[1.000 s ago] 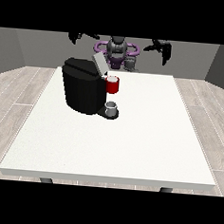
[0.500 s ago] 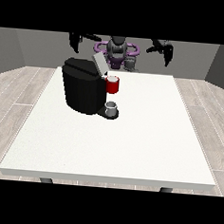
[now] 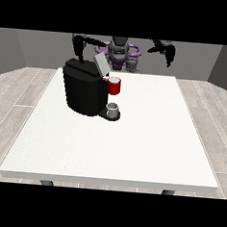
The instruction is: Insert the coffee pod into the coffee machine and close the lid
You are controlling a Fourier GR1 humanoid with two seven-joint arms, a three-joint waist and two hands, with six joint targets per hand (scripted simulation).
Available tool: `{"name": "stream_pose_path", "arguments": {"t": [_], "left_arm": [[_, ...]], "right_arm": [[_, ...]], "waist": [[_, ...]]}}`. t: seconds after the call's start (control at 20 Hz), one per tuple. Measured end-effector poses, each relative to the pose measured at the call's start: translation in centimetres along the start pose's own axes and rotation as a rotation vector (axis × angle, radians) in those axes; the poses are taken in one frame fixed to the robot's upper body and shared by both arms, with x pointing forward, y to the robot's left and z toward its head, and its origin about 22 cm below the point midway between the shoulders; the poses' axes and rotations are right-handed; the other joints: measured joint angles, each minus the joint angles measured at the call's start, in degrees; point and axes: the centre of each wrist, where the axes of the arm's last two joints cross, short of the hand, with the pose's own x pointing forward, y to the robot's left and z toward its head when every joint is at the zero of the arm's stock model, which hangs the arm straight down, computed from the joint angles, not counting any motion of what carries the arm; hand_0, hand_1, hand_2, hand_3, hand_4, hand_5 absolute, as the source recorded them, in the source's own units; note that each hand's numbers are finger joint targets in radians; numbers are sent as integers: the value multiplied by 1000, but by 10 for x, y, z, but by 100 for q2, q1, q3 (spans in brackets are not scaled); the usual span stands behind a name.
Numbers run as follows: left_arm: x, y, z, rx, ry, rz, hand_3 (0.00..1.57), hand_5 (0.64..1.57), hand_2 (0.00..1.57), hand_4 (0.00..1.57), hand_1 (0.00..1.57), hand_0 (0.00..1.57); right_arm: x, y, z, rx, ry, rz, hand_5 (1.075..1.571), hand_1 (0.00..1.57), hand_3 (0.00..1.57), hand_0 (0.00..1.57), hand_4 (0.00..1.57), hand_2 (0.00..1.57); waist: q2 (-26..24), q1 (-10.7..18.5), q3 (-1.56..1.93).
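A big white table [image 3: 132, 146] fills the middle of the room, its near edge wide and its far edge narrower up by the robot. Two dark legs just peek out below the near edge, one towards the left, one towards the right. On the left half of the top, towards the far side, sits a black coffee machine [image 3: 83, 91], square on the surface. Its grey lid [image 3: 101, 65] is tilted up at the far right of its top, and a red part [image 3: 114, 85] sticks out on its right. A small grey cup [image 3: 113, 109] stands on the machine's base below that. The table itself stands on a pale wood-plank floor [image 3: 15, 98].
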Motion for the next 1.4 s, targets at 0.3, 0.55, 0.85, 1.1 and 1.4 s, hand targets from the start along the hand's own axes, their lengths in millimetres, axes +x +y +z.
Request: {"name": "stream_pose_path", "arguments": {"t": [0.3, 0.55, 0.85, 1.1, 1.4], "left_arm": [[17, 8, 8, 27, -42, -20, 0, 1571, 0, 376, 0, 0], [22, 16, 16, 62, -50, -35, 0, 1571, 0, 331, 0, 0], [18, 26, 26, 94, -59, -62, 0, 1571, 0, 348, 0, 0], [24, 24, 24, 92, -69, -75, 0, 1571, 0, 372, 0, 0], [26, 18, 21, 78, -61, -78, 0, 1571, 0, 330, 0, 0]], "right_arm": [[2, 19, -9, 49, -31, 20, 1571, 0, 0, 0, 0, 0], [10, 38, -15, 87, -76, 45, 1571, 0, 0, 0, 73, 0], [31, 39, -27, 120, -104, 66, 1571, 0, 0, 0, 163, 0], [44, 45, -33, 118, -139, 102, 1571, 0, 0, 0, 118, 0], [62, 51, -41, 126, -106, 153, 1571, 0, 0, 0, 0, 0]], "waist": [[305, -47, 0], [447, -155, -13], [675, -177, -4], [817, -117, 4], [851, -63, 44]]}}
